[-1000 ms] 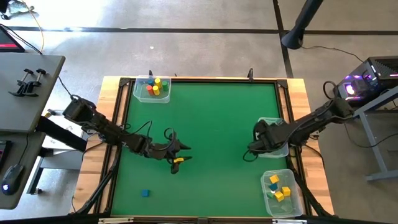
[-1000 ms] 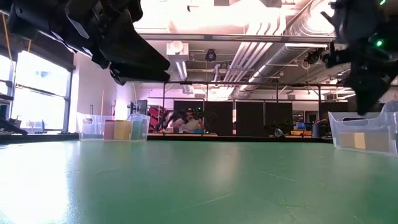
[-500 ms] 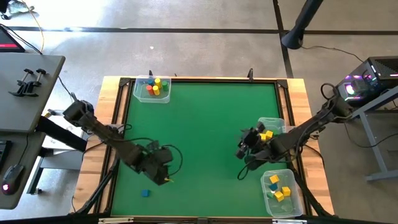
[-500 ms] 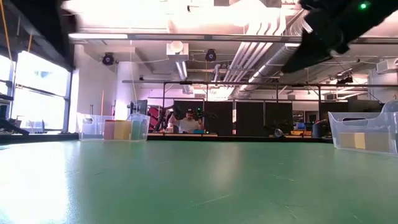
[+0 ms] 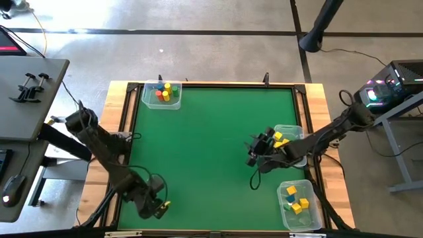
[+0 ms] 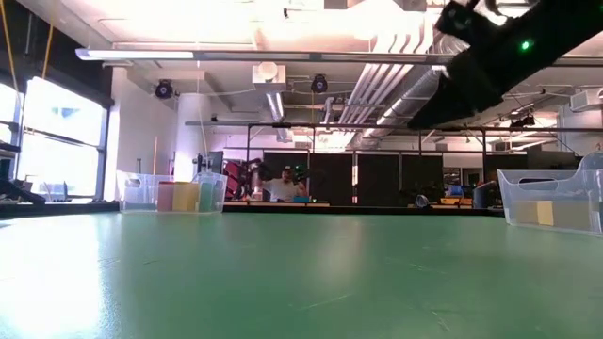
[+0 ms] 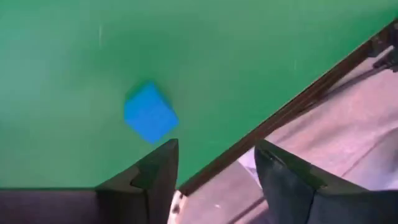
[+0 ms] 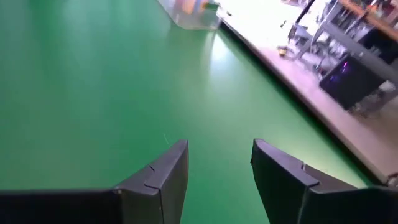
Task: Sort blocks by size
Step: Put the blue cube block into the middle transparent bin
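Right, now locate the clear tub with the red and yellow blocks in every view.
High view: the clear tub sits at the table's far left corner, on the mat's edge.
Low view: it stands far back on the left.
Left wrist view: not in it.
Right wrist view: it lies far off across the mat, cut by the picture's edge.
Shared landmark: the green mat.
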Motion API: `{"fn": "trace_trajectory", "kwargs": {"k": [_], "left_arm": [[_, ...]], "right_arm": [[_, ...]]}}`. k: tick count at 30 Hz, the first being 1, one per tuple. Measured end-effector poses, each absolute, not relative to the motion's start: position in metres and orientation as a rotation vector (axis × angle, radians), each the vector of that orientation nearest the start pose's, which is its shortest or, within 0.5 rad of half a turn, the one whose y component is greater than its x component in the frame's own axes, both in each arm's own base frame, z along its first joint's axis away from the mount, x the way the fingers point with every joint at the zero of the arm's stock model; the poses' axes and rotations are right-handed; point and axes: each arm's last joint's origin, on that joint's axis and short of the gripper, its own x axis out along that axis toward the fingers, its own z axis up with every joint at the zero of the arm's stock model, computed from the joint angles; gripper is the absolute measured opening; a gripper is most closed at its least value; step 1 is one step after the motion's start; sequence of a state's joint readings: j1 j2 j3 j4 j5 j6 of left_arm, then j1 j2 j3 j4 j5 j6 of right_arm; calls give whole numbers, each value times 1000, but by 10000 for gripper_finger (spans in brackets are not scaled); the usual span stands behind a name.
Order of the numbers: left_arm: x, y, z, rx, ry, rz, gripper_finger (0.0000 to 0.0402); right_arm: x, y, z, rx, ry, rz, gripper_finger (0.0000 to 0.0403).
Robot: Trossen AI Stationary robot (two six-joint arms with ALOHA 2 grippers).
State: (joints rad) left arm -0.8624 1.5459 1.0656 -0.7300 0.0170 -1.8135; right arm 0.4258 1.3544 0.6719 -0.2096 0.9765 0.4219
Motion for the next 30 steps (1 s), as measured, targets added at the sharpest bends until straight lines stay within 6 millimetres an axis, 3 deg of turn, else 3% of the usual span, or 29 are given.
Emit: {"fn": "trace_trajectory", "kwargs": {"k": [10, 19, 24, 30], "left_arm": [[190, -230, 188, -1105, 1367, 733, 248], [201, -230, 162, -1106, 1479, 842, 252], [206, -226, 161, -1087, 1476, 828, 233], [209, -224, 161, -1061, 1503, 792, 171]], "right_arm": [[230, 73, 179, -162, 568, -633, 168], [229, 73, 174, -136, 559, -606, 168], [229, 73, 174, -132, 559, -601, 168], [230, 74, 174, -121, 559, -596, 168]]}}
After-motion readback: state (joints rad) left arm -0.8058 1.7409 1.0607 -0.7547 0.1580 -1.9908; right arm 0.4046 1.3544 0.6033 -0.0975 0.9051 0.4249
